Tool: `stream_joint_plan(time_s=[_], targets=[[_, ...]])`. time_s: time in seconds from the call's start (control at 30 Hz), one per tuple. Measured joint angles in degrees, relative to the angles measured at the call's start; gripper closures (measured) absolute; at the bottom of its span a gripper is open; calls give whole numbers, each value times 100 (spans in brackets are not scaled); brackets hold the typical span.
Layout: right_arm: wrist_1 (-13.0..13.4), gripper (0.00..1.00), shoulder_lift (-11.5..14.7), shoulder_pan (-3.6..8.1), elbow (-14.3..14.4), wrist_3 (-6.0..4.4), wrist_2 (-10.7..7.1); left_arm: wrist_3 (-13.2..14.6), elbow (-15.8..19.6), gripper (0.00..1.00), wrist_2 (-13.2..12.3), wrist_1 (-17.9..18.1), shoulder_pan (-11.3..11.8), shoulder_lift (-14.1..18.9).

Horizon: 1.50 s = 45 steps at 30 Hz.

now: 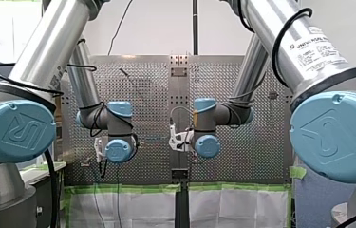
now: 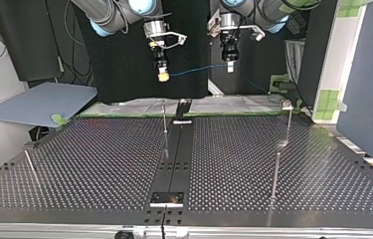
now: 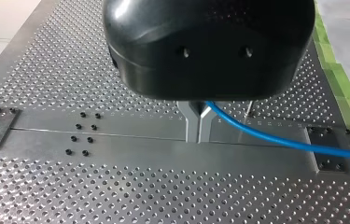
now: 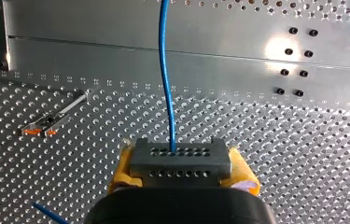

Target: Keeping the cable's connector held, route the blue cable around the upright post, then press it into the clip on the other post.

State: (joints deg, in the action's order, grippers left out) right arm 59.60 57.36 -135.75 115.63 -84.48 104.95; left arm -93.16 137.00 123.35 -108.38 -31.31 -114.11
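In the right wrist view my right gripper (image 4: 180, 176) has its yellow pads shut on a grey connector (image 4: 179, 157). The blue cable (image 4: 164, 70) leaves the connector and runs straight ahead over the plate. My left gripper (image 3: 199, 131) has its metal fingers shut on the blue cable (image 3: 275, 138), which trails off to one side. In the top view both grippers hang high above the table's far edge: my right gripper (image 2: 162, 74) at the left and my left gripper (image 2: 230, 64) at the right. The cable (image 2: 194, 71) is strung between them. A thin upright post (image 2: 164, 119) stands below them.
A taller post with a clip head (image 2: 287, 105) stands at the top view's right, and a short post (image 2: 30, 159) at its left. A smooth centre rail (image 2: 176, 159) splits the perforated table. A post with orange marks (image 4: 46, 126) lies ahead and to one side of my right gripper.
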Motion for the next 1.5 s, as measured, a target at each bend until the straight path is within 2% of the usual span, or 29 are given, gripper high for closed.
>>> stream_joint_plan(time_s=[0.77,1.03,1.5], targets=[[0,100,0,0,1,0,0,-2,0,100,0,0,2,0],[-237,100,-243,-141,-41,16,24,0,7,100,0,-136,-7,-196],[-316,100,-333,-158,-44,17,26,0,9,100,0,-158,-9,-298]])
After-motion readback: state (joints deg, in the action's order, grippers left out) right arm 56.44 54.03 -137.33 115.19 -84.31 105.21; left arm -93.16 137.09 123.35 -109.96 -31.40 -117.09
